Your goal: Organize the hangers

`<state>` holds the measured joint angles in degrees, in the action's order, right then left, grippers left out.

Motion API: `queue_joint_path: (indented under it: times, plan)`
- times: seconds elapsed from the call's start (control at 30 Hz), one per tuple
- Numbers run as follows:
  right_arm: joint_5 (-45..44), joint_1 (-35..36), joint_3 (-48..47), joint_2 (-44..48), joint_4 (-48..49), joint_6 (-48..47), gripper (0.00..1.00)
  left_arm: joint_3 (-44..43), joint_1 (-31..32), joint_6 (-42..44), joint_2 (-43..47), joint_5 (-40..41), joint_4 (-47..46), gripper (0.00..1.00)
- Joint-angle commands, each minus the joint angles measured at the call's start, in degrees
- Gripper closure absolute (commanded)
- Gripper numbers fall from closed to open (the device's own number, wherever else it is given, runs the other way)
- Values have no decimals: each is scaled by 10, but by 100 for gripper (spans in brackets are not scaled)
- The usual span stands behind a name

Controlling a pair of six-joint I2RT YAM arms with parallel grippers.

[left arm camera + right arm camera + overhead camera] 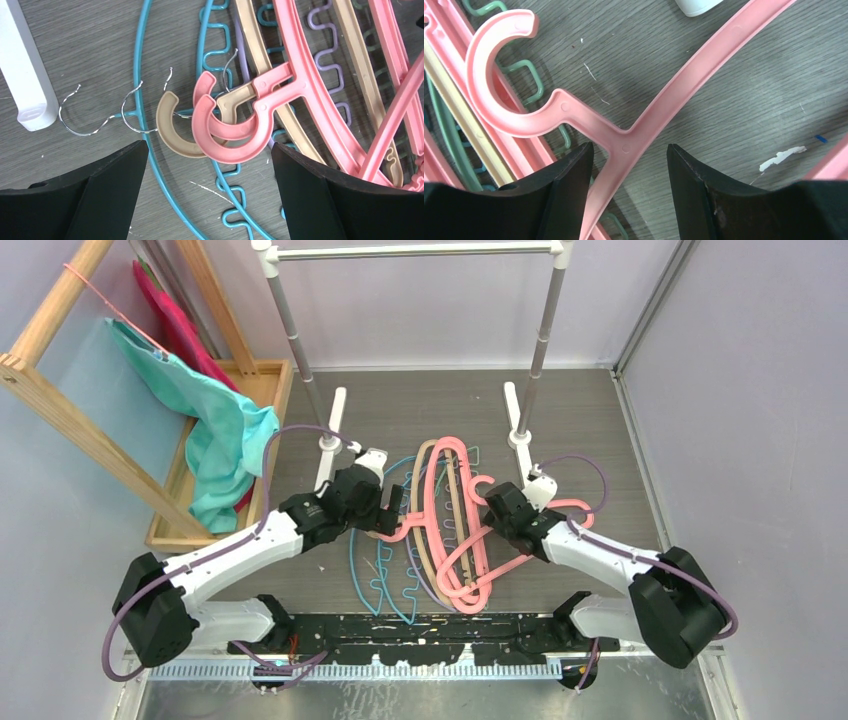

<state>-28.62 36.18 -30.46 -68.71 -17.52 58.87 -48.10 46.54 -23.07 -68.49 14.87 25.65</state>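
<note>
Several hangers (pixel 445 530) lie piled on the table between my arms: thick pink and beige ones over thin teal, purple and green ones. My left gripper (pixel 392 502) is open at the pile's left edge. In the left wrist view it (pixel 209 150) stands over two pink hooks (pixel 235 145), a beige hook (pixel 172 132) and a teal wire hanger (pixel 150 150), holding nothing. My right gripper (pixel 495 510) is open at the pile's right edge. In the right wrist view it (pixel 629 147) straddles the neck of a pink hanger (pixel 559 110) without gripping it.
The white-and-steel garment rail (pixel 410 252) stands behind the pile, its feet (pixel 330 430) on either side; one foot shows in the left wrist view (pixel 25 75). The wooden frame rack (pixel 60 410) with a teal cloth (pixel 225 440) stands at the far left.
</note>
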Motion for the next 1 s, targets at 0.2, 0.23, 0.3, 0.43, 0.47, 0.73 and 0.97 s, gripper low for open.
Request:
queue_joint_path:
  times: [0.2, 0.23, 0.3, 0.43, 0.47, 0.73, 0.97]
  plan:
    - [-42, 3, 9, -34, 68, 12, 78, -10, 31, -16, 30, 20, 29, 2]
    - [-43, 3, 9, -32, 68, 12, 80, -8, 32, -17, 35, 19, 31, 2]
    - [-41, 3, 6, -23, 57, 18, 81, -6, 34, -19, 42, 15, 35, 2]
    - [-29, 11, 0, 31, 28, 33, 90, 1, 39, -15, 64, -20, 31, 2]
    - [-32, 15, -3, 50, 16, 38, 91, 4, 39, -13, 72, -29, 26, 2]
    - [-59, 31, -40, 175, -60, 45, 99, 16, 43, 1, 93, -113, -22, 2]
    - [-61, 45, -86, 162, -22, 14, 99, 23, 77, -23, 97, -204, -130, 2]
